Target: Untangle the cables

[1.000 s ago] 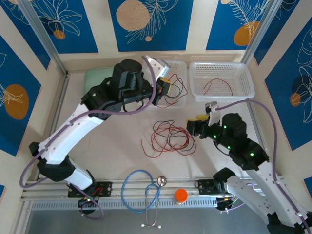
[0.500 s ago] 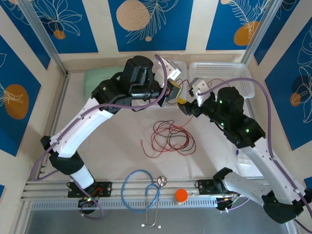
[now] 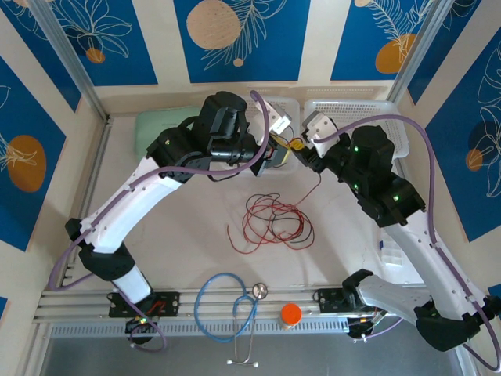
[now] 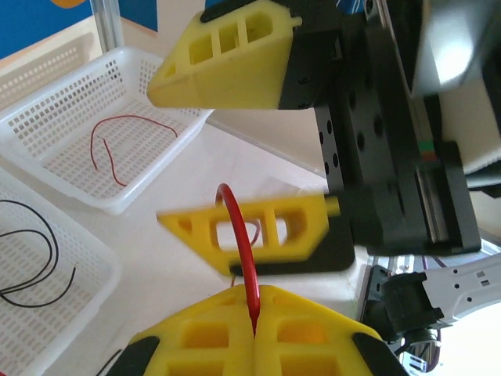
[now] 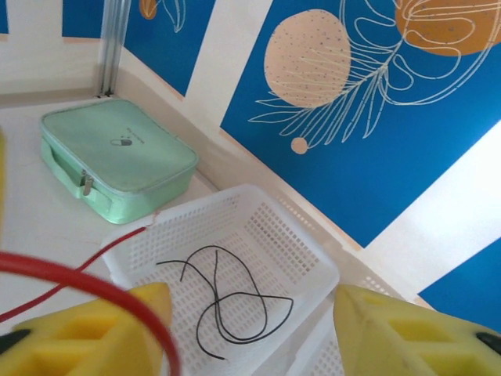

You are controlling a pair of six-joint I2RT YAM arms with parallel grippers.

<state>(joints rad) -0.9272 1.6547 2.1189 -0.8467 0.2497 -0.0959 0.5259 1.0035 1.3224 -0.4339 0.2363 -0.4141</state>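
White basket (image 5: pixel 270 231) with black cable (image 5: pixel 216 280), second basket (image 4: pixel 48 110) with red cable (image 4: pixel 135 117)

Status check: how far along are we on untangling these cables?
Done: one red cable lies in one white basket, one black cable in the other basket. In hand: left fingers pinch a red strand, right fingers open beside it. Left: the red-and-black tangle on the table.

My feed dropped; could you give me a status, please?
Left gripper shut on red cable. Right gripper open beside it. Tangle on table. Nothing blocking.
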